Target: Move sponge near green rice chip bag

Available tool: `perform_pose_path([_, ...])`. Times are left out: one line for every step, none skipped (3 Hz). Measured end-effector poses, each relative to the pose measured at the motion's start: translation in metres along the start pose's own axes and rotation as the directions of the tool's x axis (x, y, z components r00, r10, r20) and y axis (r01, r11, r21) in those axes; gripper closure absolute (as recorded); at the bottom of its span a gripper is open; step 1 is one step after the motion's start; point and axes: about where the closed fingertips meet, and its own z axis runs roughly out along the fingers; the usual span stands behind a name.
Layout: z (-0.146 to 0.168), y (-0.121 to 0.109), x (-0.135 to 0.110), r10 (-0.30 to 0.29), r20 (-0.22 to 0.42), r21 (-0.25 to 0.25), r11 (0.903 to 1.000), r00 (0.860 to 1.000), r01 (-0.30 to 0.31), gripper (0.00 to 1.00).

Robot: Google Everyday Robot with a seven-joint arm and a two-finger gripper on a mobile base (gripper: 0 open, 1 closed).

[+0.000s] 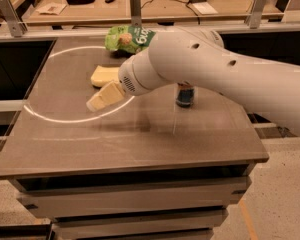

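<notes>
We see the sponge [104, 76] lying flat on the table [140, 139], near the bag [129, 38] at the far edge. The gripper [105, 96] hangs just before the sponge; whether it is spread we cannot tell. A can [185, 95] stands to the right.

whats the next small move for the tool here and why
Probably ease the tool farther in toward the sponge: it hovers just in front of the sponge, not on it, and the sponge lies short of the green rice chip bag.
</notes>
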Motion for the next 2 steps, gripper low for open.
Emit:
perform_pose_path([0.012,0.003,0.002,0.057,-0.011,0.0,0.9984,0.998,-0.057,0.0])
perform_pose_path([0.038,-0.002,0.004,0.152,-0.016,0.013,0.9884,0.988,-0.151,0.0])
